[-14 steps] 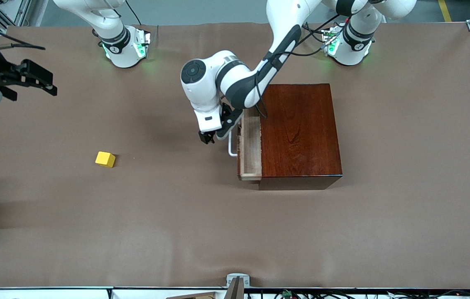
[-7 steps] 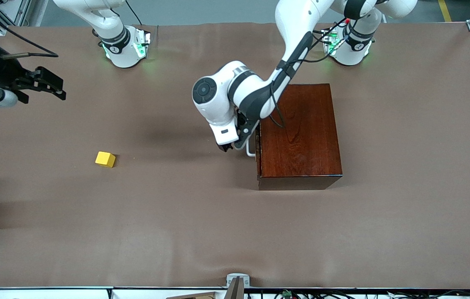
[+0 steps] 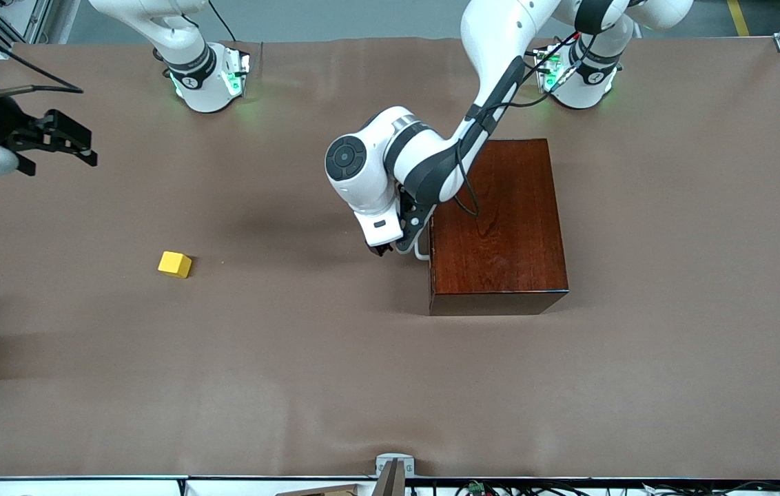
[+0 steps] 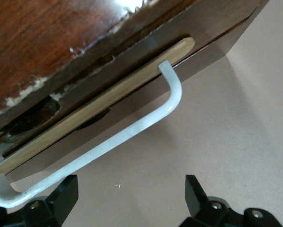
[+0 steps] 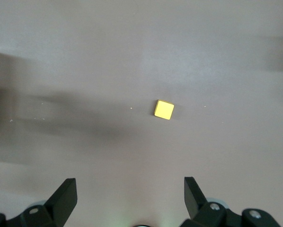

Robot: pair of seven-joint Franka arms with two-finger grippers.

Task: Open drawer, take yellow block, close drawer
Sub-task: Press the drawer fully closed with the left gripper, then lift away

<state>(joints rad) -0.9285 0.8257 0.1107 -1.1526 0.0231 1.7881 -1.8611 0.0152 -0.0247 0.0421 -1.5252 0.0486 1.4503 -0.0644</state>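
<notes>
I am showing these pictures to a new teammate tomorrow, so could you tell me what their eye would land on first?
Most striking is the glossy reddish-brown wooden box toward the left arm's end of the table, its drawer pushed in. The left gripper, open, sits at the white handle. Next is the yellow block, alone on the brown table toward the right arm's end, while the right gripper hangs open, over that end's edge.

The box [image 3: 497, 224] is finished in glossy reddish-brown wood; the drawer [image 4: 92, 111] front is dark brown wood with a pale strip behind the handle; the table [image 3: 293, 358] is covered in matt brown cloth.
</notes>
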